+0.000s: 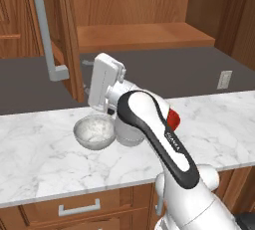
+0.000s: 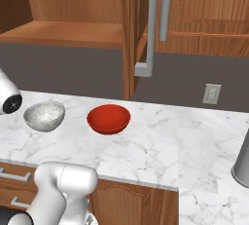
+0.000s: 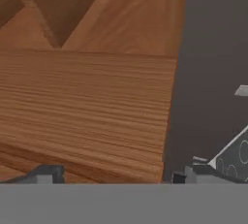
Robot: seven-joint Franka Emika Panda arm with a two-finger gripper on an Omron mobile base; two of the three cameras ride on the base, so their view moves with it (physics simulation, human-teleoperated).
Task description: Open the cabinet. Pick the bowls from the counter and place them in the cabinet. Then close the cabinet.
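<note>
Cabinet (image 1: pixel 134 30) open | arm raised over marble bowl (image 1: pixel 93 132) | claw (image 3: pixel 114 174) spread, empty

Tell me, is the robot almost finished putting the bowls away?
Not yet. The cabinet is already open, its door swung out. Both bowls still sit on the counter: the marble bowl and the red bowl. Nothing looks picked up so far. Left to do: lift both bowls onto the shelf, then shut the cabinet.

White glossy arm (image 1: pixel 149 119), rounded segments, dark grey-black joint band with small pale lettering. Flat boxy white hand (image 1: pixel 104 82). Black round end cap on link. Small dark grey finger tips (image 3: pixel 48 173).
</note>
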